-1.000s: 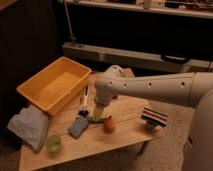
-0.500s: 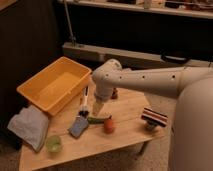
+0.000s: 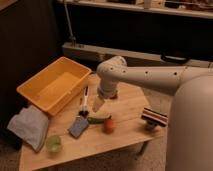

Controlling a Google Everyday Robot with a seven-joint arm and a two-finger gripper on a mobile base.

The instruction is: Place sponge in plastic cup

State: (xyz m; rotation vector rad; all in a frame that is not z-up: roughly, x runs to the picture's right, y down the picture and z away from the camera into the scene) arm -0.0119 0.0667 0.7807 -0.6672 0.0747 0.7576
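**Sponge (image 3: 78,126), a blue-grey rectangular pad, lies flat and free**

The sponge rests on a light wooden table (image 3: 129,112), on the front-left part of the top. The table stands on speckled carpet (image 3: 120,161). Behind it a pale ledge (image 3: 130,54) runs along the foot of a dark wall (image 3: 150,27).

A small green plastic cup (image 3: 53,144) stands near the front-left edge of the table, forward and left of the sponge and apart from it.

The gripper (image 3: 97,106) hangs on a white arm (image 3: 150,77) that reaches in from the right. It points down over the middle of the table, behind and to the right of the sponge, and does not touch it. Whether it is clasped or released cannot be told.

There is one of each thing:
- One yellow rectangular plastic bin (image 3: 55,87) takes up the back-left part of the table.
- One crumpled grey-white cloth (image 3: 28,125) lies at the left edge, left of the sponge.
- One white-handled utensil (image 3: 84,100) lies between the bin and the gripper, its dark lower end just behind the sponge.
- One green elongated item (image 3: 99,119) lies just beside the sponge's right corner.
- One round orange-red fruit (image 3: 108,125) sits next to that item.
- One dark block with red and white stripes (image 3: 153,118) sits near the right corner, well apart from the rest.
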